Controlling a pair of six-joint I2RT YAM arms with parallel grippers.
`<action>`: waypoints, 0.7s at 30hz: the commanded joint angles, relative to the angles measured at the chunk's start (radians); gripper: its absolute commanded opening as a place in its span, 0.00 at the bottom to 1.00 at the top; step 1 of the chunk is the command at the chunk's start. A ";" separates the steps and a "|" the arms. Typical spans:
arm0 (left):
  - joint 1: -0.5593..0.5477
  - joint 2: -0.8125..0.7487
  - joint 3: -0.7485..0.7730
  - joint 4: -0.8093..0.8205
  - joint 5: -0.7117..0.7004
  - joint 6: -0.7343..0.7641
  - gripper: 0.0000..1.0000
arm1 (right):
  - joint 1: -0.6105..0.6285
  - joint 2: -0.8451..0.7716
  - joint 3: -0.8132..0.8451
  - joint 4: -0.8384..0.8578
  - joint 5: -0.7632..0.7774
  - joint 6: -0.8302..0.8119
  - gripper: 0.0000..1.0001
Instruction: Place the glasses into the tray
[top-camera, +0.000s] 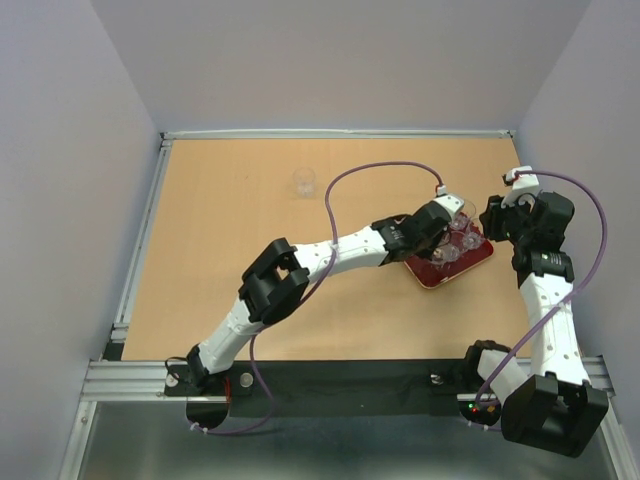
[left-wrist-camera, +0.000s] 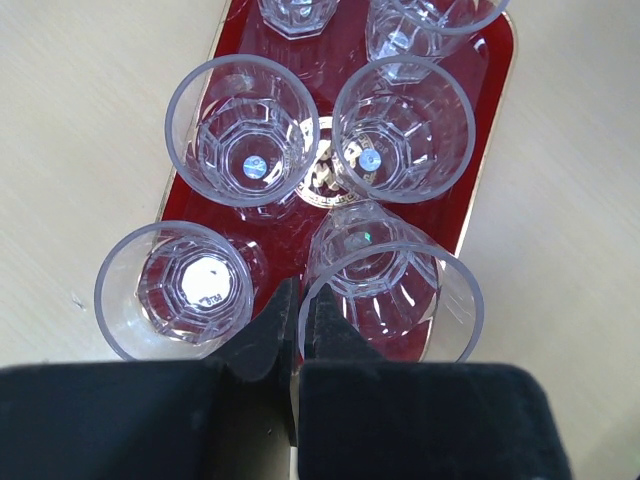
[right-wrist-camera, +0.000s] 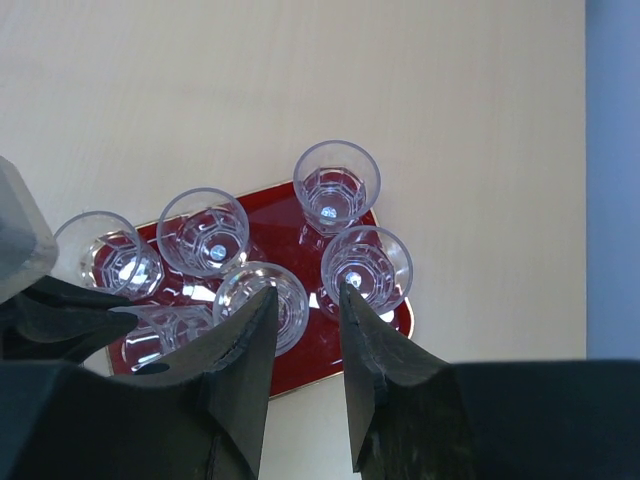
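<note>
The dark red tray (top-camera: 478, 262) lies at the right of the table, and its rim also shows in the left wrist view (left-wrist-camera: 497, 120) and the right wrist view (right-wrist-camera: 330, 362). Several clear glasses stand in it, such as one (left-wrist-camera: 247, 130) beside the gold emblem (left-wrist-camera: 325, 178). My left gripper (top-camera: 447, 222) (left-wrist-camera: 303, 300) is shut on the rim of one glass (left-wrist-camera: 395, 290) over the tray's near end. One glass (left-wrist-camera: 175, 290) sits at the tray's left edge. One more glass (top-camera: 304, 182) stands alone toward the back of the table. My right gripper (top-camera: 493, 222) (right-wrist-camera: 305, 295) hangs open and empty above the tray.
The wooden table (top-camera: 230, 260) has a metal rail along its left and far edges. Grey walls stand close on the left, back and right. The left arm (top-camera: 330, 255) stretches diagonally across the table's middle toward the tray.
</note>
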 joint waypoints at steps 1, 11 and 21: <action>-0.011 0.000 0.068 -0.001 -0.042 0.020 0.06 | -0.010 -0.027 -0.018 0.060 0.008 0.014 0.37; -0.016 0.029 0.091 -0.014 -0.068 0.038 0.12 | -0.015 -0.027 -0.016 0.060 0.005 0.017 0.37; -0.016 0.058 0.125 -0.017 -0.068 0.038 0.19 | -0.018 -0.028 -0.016 0.062 0.005 0.017 0.37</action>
